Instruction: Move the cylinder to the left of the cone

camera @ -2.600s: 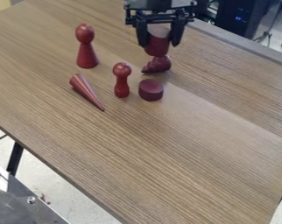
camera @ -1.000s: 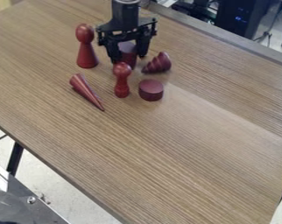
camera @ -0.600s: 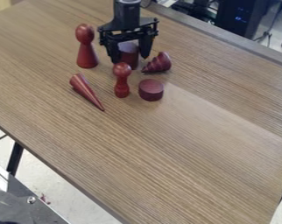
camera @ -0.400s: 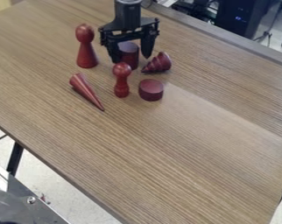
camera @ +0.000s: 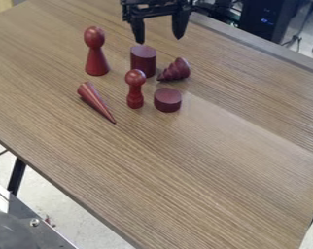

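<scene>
A black gripper [camera: 160, 39], its fingers parted, hangs beyond the ridged cone [camera: 176, 70]. Just left of that cone in the camera view, the dark red cylinder [camera: 143, 62] stands upright on the desk [camera: 204, 160]; a squat disc [camera: 167, 100] sits nearer the camera than the cone, with a smooth cone [camera: 95, 101] lying well to its left.

The wooden table [camera: 204, 180] has brown top with fine grain, and a soft pale shine lies across its right part. One black leg [camera: 17, 176] stands at lower left, over the light grey floor [camera: 68, 216]. Behind, at upper right, is a black box [camera: 269, 17], perhaps a computer, with small blue lights [camera: 267, 21].
</scene>
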Controlling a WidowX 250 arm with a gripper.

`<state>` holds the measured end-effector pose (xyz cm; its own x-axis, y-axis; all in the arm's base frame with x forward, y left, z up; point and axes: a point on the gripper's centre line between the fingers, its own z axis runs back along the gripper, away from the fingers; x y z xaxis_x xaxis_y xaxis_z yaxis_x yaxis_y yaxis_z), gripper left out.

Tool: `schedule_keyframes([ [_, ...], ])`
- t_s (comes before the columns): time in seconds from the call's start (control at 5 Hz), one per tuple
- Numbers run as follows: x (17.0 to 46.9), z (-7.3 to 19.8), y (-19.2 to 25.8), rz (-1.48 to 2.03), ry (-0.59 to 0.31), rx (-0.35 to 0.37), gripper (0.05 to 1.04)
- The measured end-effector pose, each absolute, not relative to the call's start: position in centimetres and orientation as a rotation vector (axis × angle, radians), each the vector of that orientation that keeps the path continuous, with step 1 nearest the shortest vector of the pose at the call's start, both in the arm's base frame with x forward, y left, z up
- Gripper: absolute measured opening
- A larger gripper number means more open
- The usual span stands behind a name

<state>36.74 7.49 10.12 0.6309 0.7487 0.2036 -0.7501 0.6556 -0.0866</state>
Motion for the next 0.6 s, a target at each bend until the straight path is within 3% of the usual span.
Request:
schedule_keyframes([
  [0.4,37.1,12.1,4.6,0.654,-0.198,0.070,1.000],
  [0.6,36.6,11.5,2.6,0.482,-0.188,0.014,1.000],
])
